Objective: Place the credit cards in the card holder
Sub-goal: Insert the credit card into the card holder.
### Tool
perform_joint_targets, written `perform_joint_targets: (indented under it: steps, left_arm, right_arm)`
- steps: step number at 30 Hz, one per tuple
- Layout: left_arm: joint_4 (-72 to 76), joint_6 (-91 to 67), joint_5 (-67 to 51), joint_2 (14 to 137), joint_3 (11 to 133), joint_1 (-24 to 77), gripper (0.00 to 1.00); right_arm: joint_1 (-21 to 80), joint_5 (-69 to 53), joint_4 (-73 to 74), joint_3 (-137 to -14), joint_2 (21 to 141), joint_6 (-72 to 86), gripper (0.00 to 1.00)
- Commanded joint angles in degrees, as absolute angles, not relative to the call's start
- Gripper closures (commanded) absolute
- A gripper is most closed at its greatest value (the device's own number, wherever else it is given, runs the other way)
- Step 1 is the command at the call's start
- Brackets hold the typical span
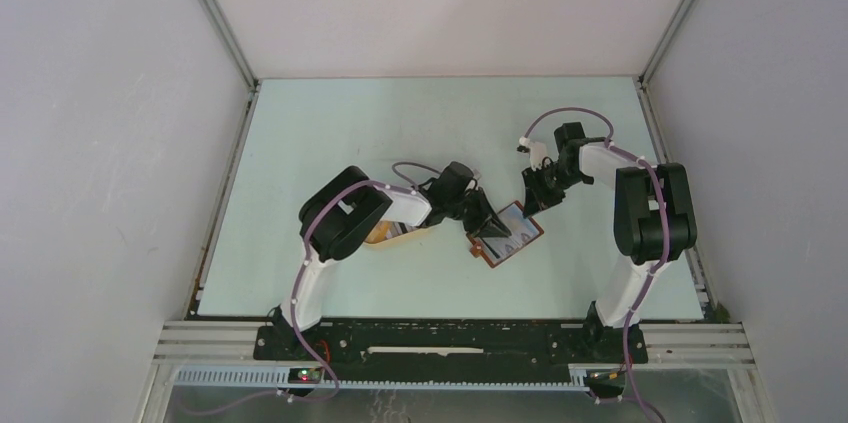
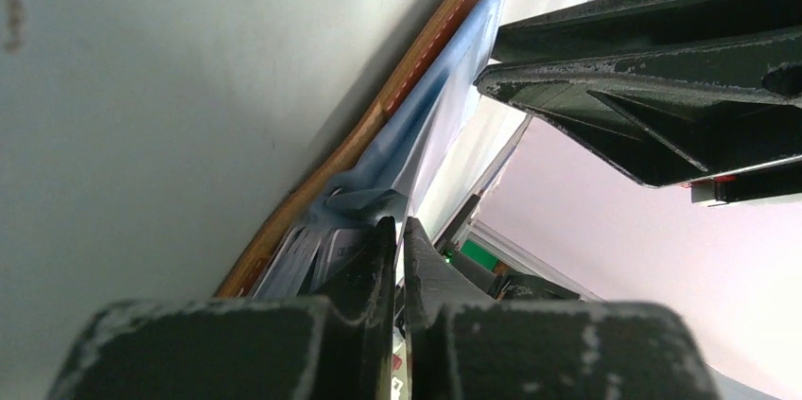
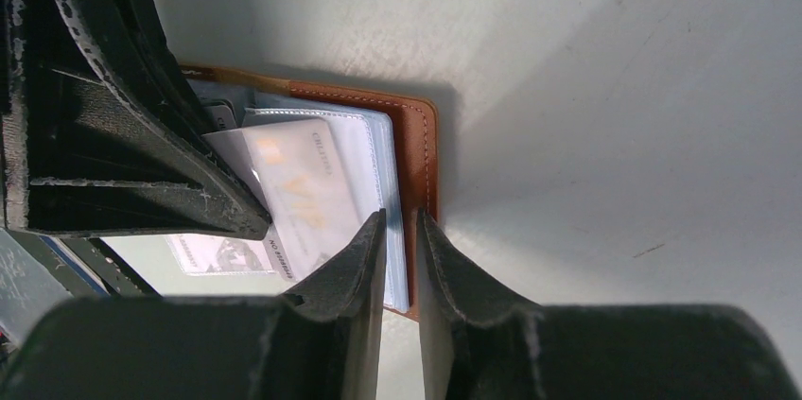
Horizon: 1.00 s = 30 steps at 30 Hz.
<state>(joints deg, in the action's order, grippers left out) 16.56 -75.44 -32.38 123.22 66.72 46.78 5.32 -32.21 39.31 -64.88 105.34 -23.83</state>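
The reddish-brown card holder [image 1: 516, 241] lies open on the table between both arms, its grey-blue clear pockets [image 3: 374, 149] facing up. My right gripper [image 3: 401, 217] is shut on its edge, with the leather cover [image 3: 417, 140] and the pocket sleeves in the narrow gap; from above, the right gripper [image 1: 529, 207] is at its far side. My left gripper [image 2: 398, 223] is shut, with a thin card edge between its fingers. A whitish credit card [image 3: 301, 190] with orange print slants into the pockets under the left finger [image 3: 123, 145]. The left gripper [image 1: 488, 227] hovers over the holder's left half.
An oval cream tray [image 1: 384, 236] with something tan-orange in it sits left of the holder, mostly hidden under the left arm. The pale table [image 1: 330, 133] is fenced by white walls and metal rails. The two grippers are very close together over the holder.
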Motion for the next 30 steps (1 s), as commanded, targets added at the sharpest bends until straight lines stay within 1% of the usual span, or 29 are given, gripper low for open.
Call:
perform_joint_targets:
  steps: [1, 5, 9, 11, 15, 18, 25, 30]
  left_arm:
    - [10.99, -72.05, -31.47, 125.31, 69.77, 46.45, 0.92]
    - [10.18, -71.57, -31.17, 125.06, 70.44, 46.39, 0.87]
    - [9.31, -70.93, -30.64, 123.81, 70.19, 46.38, 0.79]
    - [8.83, -70.59, -30.50, 123.30, 69.93, 46.40, 0.77]
    - [8.79, -70.33, -30.50, 122.80, 69.32, 46.22, 0.75]
    - [8.70, -70.14, -30.44, 122.45, 68.81, 46.15, 0.73]
    - [9.23, -69.79, -29.75, 120.65, 66.28, 45.85, 0.71]
    - [9.45, -69.84, -30.01, 120.62, 66.09, 45.79, 0.70]
  right_arm:
    - [5.18, -33.02, 39.88, -66.45, 105.73, -23.13, 0.75]
    - [5.11, -33.21, 39.83, -66.49, 105.11, -23.04, 0.74]
    - [5.02, -33.70, 39.73, -66.45, 103.96, -23.10, 0.74]
    - [4.85, -34.11, 39.72, -66.45, 103.37, -23.18, 0.73]
    - [4.37, -34.74, 39.68, -66.46, 102.22, -23.38, 0.72]
    - [3.82, -35.35, 39.82, -66.49, 101.36, -23.67, 0.69]
    - [2.90, -38.35, 39.06, -64.90, 97.19, -25.30, 0.69]
    - [3.02, -42.97, 39.38, -63.37, 93.45, -28.31, 0.69]
